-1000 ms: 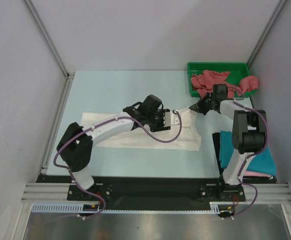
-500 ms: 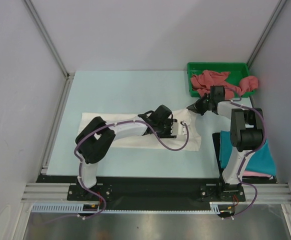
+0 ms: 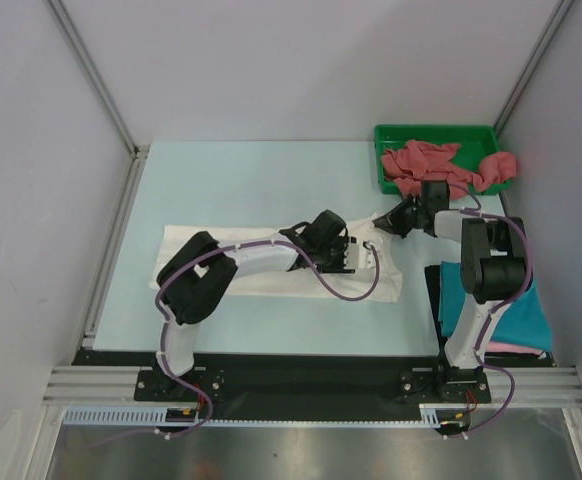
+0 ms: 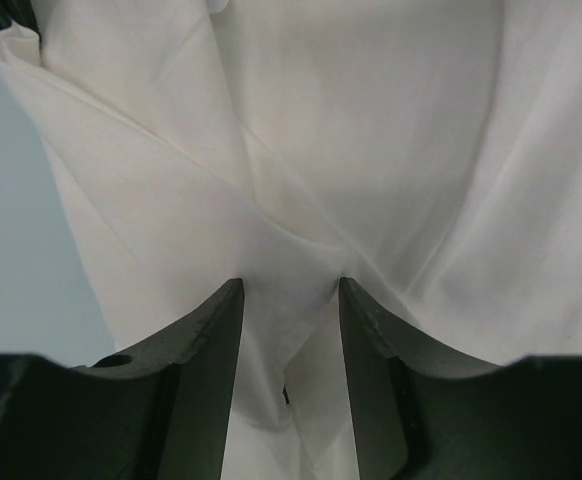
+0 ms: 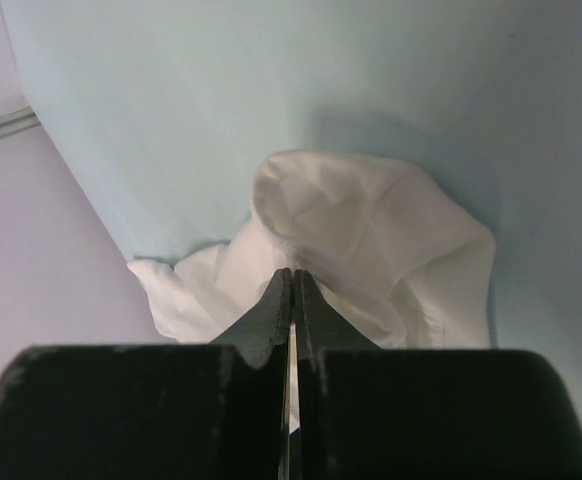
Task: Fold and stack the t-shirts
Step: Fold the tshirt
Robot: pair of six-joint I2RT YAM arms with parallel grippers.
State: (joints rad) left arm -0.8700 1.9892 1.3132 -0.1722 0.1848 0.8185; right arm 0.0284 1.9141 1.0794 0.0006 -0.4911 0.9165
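The white t-shirt (image 3: 271,285) lies spread across the middle of the table. My left gripper (image 3: 369,257) rests on its right part. In the left wrist view its jaws (image 4: 291,285) stand apart, with a gathered fold of the white t-shirt (image 4: 371,120) between them. My right gripper (image 3: 381,221) is shut on the shirt's far right corner. The right wrist view shows the jaws (image 5: 293,272) closed on a thin strip of the white cloth (image 5: 371,230). Several dusty red t-shirts (image 3: 431,160) are piled in a tray. A folded teal t-shirt (image 3: 516,320) lies on a pink one (image 3: 516,347) at the right.
The green tray (image 3: 436,128) stands at the far right corner, with one red shirt (image 3: 499,165) hanging over its right rim. The right arm's base stands beside the teal and pink stack. Grey walls close in the table on three sides.
My left gripper has moved right and toward the near edge along the white shirt, and its elbow has swung right. My right gripper has stayed at the shirt's corner, shifting only slightly.
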